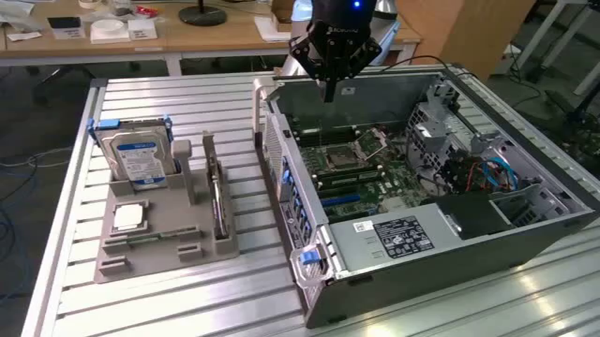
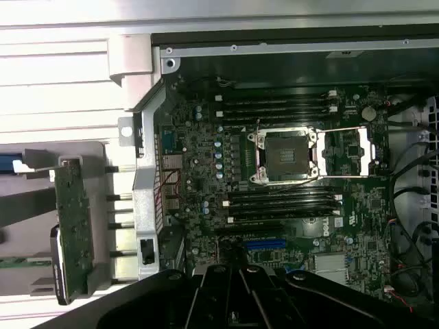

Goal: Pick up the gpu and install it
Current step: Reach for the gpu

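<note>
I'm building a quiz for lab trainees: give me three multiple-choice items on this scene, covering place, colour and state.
1. Where is the graphics card? A) on the floor B) standing in the grey holder C) plugged into the motherboard
2. The label on the hard drive is: A) blue and white B) red C) yellow
3. The gripper is: A) open wide B) shut on the card C) shut, empty, above the computer case
Answers: B, it stands on edge in the holder; A, the sticker shows both colours; C, fingers meet, nothing between.
</note>
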Controlling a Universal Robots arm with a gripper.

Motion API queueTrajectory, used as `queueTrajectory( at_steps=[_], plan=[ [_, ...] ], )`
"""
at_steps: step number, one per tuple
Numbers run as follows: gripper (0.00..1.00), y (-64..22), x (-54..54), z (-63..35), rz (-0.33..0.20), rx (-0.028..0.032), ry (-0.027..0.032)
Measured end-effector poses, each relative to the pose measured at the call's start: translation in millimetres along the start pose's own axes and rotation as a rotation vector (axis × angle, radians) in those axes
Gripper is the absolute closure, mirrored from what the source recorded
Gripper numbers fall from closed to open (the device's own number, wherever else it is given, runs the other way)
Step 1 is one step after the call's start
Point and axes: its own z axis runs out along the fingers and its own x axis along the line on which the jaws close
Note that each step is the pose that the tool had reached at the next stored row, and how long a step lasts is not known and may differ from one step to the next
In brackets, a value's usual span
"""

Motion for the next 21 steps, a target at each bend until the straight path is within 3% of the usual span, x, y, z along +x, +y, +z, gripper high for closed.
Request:
queueTrajectory(
  at_steps=[9, 21],
  plan=[
    [0.89, -0.1, 1.4, -0.1, 0.0, 0.0, 0.0001],
    [0.89, -1.2, 15.8, -0.4, 0.0, 0.0, 0.0]
  ],
)
